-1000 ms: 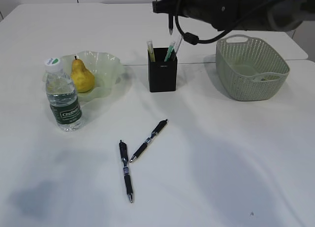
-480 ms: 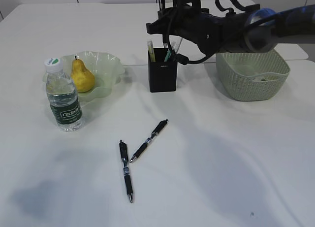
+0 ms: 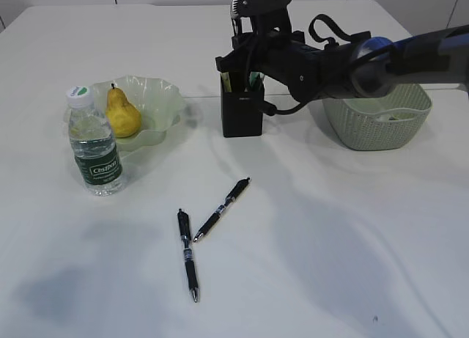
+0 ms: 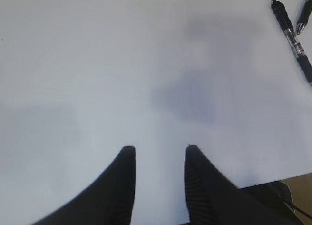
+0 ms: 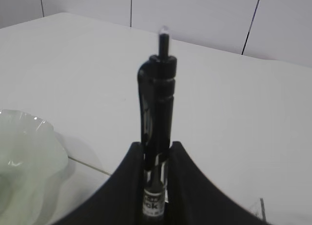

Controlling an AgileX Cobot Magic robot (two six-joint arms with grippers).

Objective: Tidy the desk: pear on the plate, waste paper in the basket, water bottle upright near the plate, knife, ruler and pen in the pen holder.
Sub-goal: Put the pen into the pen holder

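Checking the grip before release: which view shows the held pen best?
Right wrist view: the pen stands upright, clamped between the right gripper fingers. Exterior view hides it behind that arm above the pen holder. Left wrist view shows only loose pens.

White wall panels (image 5: 195, 15), dark vertical seams between. Tan floor patch (image 4: 300, 180), left wrist view corner.

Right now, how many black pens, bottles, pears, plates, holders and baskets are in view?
Black pens: 3, two on the desk, one in the right end effector
Water bottle: 1
Pear: 1
Plate: 1
Pen holder: 1
Basket: 1
Total: 8
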